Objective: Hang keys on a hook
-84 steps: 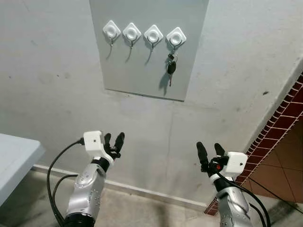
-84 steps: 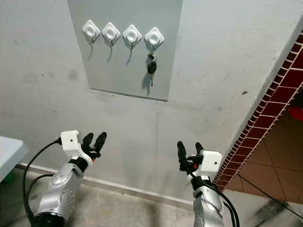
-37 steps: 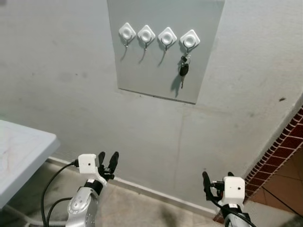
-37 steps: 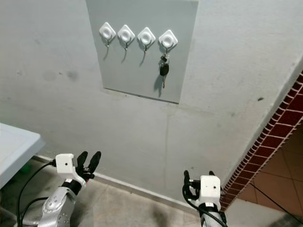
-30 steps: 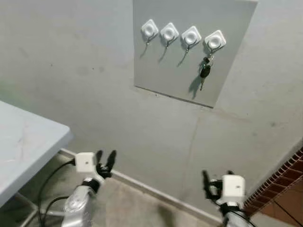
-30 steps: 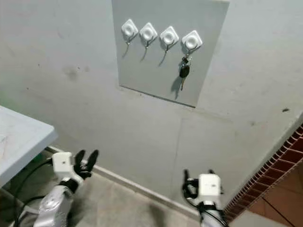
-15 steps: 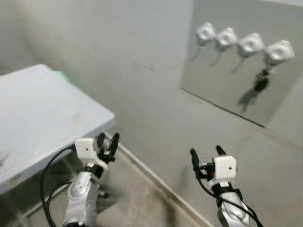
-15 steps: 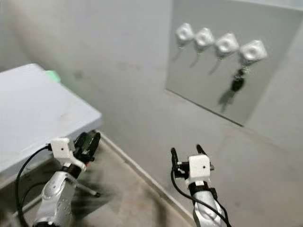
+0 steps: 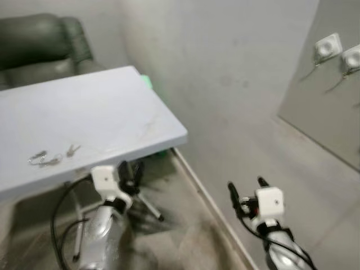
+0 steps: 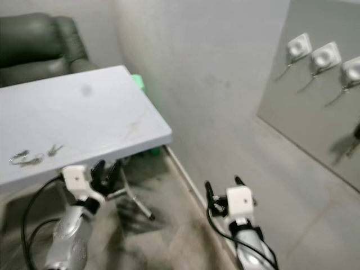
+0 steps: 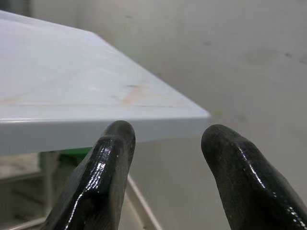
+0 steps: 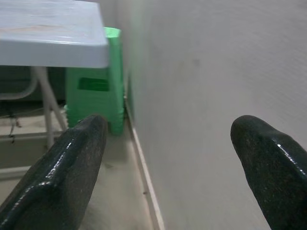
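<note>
A bunch of keys [image 9: 45, 159] lies on the white table [image 9: 112, 112] near its front edge, with a smaller loose key [image 9: 73, 149] beside it. My left gripper [image 9: 130, 171] is open and empty, held just above and in front of the table edge [image 11: 96, 125]. My right gripper [image 9: 247, 188] is open and empty too, low near the wall. White hooks [image 10: 298, 45] sit on a grey panel [image 10: 304, 107] at the far right. Another dark key [image 10: 356, 133] hangs there at the frame's edge.
A green plastic stool [image 12: 93, 86] stands under the table's far corner against the wall. A dark green armchair [image 9: 39, 45] is behind the table. Metal table legs [image 10: 135, 202] stand on the concrete floor between my arms.
The camera has swung left: the hook panel has slid to the right edge, and the table with keys and the armchair have come into view. Both grippers stay open.
</note>
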You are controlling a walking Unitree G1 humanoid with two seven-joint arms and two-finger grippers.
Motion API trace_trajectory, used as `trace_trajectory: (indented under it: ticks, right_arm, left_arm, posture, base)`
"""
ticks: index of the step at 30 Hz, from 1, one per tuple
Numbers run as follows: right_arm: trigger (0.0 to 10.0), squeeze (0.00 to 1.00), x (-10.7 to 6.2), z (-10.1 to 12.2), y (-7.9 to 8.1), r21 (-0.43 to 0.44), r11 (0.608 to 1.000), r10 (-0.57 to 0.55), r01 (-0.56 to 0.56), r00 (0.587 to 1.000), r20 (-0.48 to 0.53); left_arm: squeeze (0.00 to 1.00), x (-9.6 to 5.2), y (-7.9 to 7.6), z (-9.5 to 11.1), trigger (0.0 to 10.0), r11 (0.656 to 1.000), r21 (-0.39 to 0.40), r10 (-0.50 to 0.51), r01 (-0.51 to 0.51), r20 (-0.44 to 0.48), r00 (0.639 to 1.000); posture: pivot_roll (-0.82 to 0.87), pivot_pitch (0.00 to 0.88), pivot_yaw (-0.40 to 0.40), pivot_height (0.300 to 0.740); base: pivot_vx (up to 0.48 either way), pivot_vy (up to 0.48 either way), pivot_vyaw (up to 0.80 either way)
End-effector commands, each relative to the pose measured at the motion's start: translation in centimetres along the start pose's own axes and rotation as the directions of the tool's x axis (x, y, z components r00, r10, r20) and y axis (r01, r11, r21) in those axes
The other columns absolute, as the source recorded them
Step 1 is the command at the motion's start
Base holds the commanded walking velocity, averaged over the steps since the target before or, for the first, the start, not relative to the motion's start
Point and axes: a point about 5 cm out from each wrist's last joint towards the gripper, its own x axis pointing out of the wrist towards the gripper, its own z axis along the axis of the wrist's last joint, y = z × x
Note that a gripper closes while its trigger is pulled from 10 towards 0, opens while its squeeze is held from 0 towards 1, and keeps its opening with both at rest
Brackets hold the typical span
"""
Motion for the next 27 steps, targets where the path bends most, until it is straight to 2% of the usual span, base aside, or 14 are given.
trace_trajectory:
  ticks: [1, 4, 7, 15, 16, 27]
  right_arm:
    - [10.0, 0.00, 0.6, 1.3, 1.1, 0.018, 0.999, 0.032, -0.033, 0.998, 0.050]
    - [10.0, 0.00, 0.4, 1.7, 1.6, 0.019, 0.998, 0.051, -0.052, 0.997, 0.066]
    - [10.0, 0.00, 0.2, 2.2, 2.0, 0.039, 0.997, 0.064, -0.067, 0.995, 0.080]
    - [10.0, 0.00, 0.3, 3.2, 2.4, 0.066, 0.995, 0.062, -0.069, 0.992, 0.109]
    - [10.0, 0.00, 0.4, 3.5, 2.5, 0.113, 0.991, 0.058, -0.072, 0.990, 0.127]
    - [10.0, 0.00, 0.5, 4.1, 2.5, 0.118, 0.990, 0.060, -0.076, 0.989, 0.138]
  left_arm:
    - [0.00, -0.6, 0.1, 0.5, 10.0, 0.999, 0.037, 0.029, -0.029, 0.018, 0.999]
    - [0.00, -1.3, -0.7, 0.6, 10.0, 1.000, 0.024, 0.010, -0.011, 0.029, 1.000]
    - [0.00, -1.6, -0.8, 1.0, 10.0, 1.000, 0.011, 0.016, -0.017, 0.042, 0.999]
    - [0.00, -1.4, -0.5, 2.4, 10.0, 0.999, 0.003, 0.032, -0.032, 0.062, 0.998]
    - [0.00, -1.2, -0.5, 2.5, 10.0, 0.999, -0.003, 0.034, -0.034, 0.063, 0.997]
    - [0.00, -0.7, -0.4, 2.7, 10.0, 0.999, -0.029, 0.031, -0.029, 0.045, 0.999]
  posture:
    - [0.00, 0.000, 0.004, 0.740]
    - [0.00, 0.000, 0.005, 0.740]
    - [0.00, 0.000, 0.005, 0.740]
    - [0.01, 0.000, 0.005, 0.740]
    - [0.01, 0.000, 0.006, 0.740]
    - [0.01, 0.000, 0.009, 0.740]
  base:
    - [0.000, 0.000, 0.80]
    - [0.000, 0.000, 0.80]
    - [0.000, 0.000, 0.80]
    - [0.000, 0.000, 0.80]
    - [0.000, 0.000, 0.00]
    - [0.000, 0.000, 0.00]
